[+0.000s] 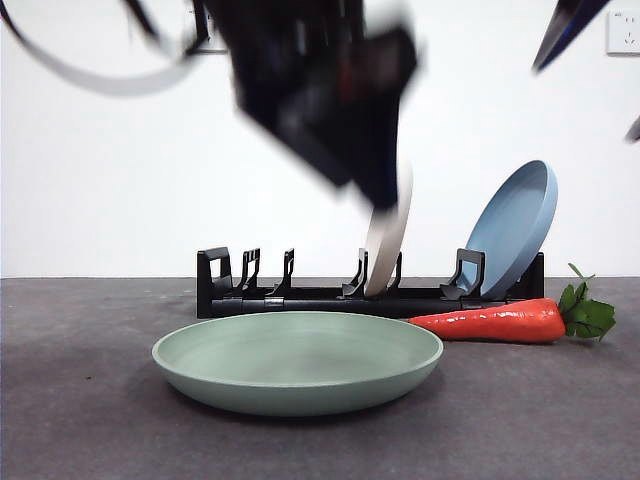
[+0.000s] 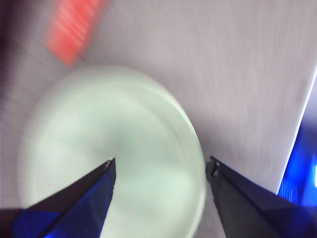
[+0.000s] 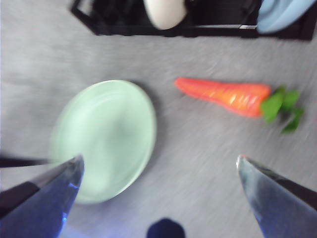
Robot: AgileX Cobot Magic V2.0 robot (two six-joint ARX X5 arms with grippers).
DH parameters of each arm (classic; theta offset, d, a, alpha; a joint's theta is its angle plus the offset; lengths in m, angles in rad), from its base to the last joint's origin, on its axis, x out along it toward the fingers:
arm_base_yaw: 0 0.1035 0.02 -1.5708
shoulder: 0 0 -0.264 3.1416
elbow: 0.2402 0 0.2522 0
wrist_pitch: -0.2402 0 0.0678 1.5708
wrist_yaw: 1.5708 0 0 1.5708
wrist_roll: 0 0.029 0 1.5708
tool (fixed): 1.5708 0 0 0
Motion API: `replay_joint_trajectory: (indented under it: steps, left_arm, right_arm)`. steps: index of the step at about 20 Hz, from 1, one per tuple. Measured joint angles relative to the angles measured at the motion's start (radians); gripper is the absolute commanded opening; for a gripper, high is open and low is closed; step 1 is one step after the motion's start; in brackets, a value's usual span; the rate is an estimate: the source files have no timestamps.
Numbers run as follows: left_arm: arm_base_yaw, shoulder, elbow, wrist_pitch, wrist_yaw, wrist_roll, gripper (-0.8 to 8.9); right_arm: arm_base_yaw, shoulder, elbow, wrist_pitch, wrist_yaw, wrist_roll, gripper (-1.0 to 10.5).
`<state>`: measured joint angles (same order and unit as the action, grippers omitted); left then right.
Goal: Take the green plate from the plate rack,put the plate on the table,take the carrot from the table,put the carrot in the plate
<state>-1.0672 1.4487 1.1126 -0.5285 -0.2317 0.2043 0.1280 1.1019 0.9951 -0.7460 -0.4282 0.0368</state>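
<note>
The green plate [image 1: 297, 360] lies flat on the worktop [image 1: 80, 420], ready for the carrot [image 1: 490, 322] beside it, while both the left gripper [image 2: 161, 168] and the right gripper [image 3: 161, 166] hold their jaws spread and empty.

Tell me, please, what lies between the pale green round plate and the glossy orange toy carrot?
Only bare grey table separates the green plate from the carrot, shown in the right wrist view.

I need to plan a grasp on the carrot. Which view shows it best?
The right wrist view: the whole carrot lies unobstructed on the table, leaves included. In the front view the green plate hides its tip; the left wrist view shows only an orange blur.
</note>
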Motion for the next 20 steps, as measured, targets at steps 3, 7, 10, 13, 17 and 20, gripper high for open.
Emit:
replay_joint_trajectory:
  steps: [3,7,10,13,17,20]
  left_arm:
    - [0.000,-0.150,0.043,-0.043,-0.001,-0.043,3.14]
    - [0.000,-0.356,0.056,-0.082,-0.001,-0.104,3.14]
    - [0.000,-0.493,0.056,-0.133,-0.001,-0.153,3.14]
    - [0.000,-0.601,0.056,-0.167,-0.001,-0.207,3.14]
    - [0.000,-0.688,0.056,-0.186,-0.005,-0.251,3.14]
    - [0.000,-0.714,0.056,-0.191,-0.035,-0.270,3.14]
  right_arm:
    - [0.037,0.127,0.000,0.119,0.125,-0.122,6.0]
    - [0.089,0.261,0.000,0.243,0.244,-0.330,6.0]
    - [0.103,0.352,0.000,0.318,0.275,-0.443,6.0]
    - [0.104,0.447,0.000,0.399,0.275,-0.485,6.0]
    - [0.103,0.565,0.002,0.429,0.276,-0.526,6.0]
    - [0.103,0.620,0.002,0.448,0.276,-0.534,5.9]
